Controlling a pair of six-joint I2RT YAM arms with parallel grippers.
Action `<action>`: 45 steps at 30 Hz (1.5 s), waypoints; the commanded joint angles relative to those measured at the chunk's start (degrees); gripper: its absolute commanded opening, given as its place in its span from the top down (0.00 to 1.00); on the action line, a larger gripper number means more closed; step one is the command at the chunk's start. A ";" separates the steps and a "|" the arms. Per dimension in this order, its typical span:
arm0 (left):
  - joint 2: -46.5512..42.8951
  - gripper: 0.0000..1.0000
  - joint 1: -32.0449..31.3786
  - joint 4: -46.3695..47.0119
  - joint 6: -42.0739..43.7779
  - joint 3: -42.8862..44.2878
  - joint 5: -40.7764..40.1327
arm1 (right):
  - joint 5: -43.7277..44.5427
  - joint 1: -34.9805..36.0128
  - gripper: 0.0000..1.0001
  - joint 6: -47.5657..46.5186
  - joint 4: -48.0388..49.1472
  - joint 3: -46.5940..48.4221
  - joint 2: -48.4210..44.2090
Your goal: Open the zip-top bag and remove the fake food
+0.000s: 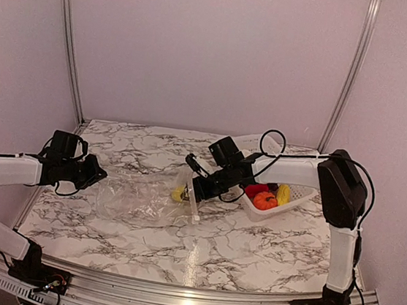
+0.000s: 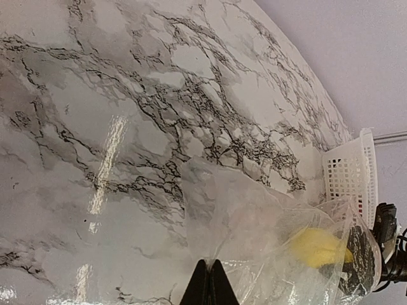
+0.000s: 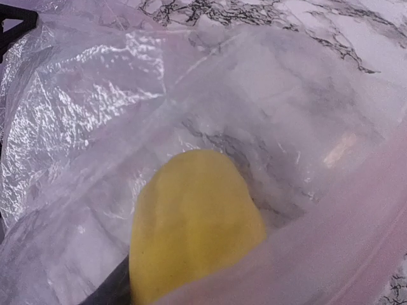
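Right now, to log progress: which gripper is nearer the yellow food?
Right: the right gripper is at the yellow food inside the zip-top bag; left gripper pinches its far end.

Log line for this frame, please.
left gripper: shut on zip-top bag | right gripper: inside bag mouth, at yellow food, grip unclear

Left gripper [image 2: 208, 283] pinched closed, right arm stretched across toward it, right gripper [image 1: 188, 190] tilted down.
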 commanded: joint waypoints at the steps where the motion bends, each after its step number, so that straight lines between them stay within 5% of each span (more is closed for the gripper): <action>1: 0.73 1.00 1.65 -3.84 2.63 2.36 -1.98 | -2.09 0.18 0.43 -0.01 -0.06 -0.32 -1.84; 6: 1.53 1.00 2.33 -4.19 3.82 2.63 -1.26 | -1.46 0.17 0.54 -1.73 -1.52 -1.31 -3.07; 15: 4.06 1.00 3.24 -4.29 4.99 4.35 -0.82 | -3.29 -2.60 0.55 -1.69 -3.27 -5.01 -11.77; 38: 13.98 1.00 5.10 -9.85 7.75 15.40 -1.45 | 1.27 -30.24 0.58 0.22 -5.08 -18.23 -30.03; 45: 15.43 1.00 5.55 -10.96 8.94 17.40 -0.53 | 1.00 -33.37 0.58 -2.00 -4.53 -24.26 -31.38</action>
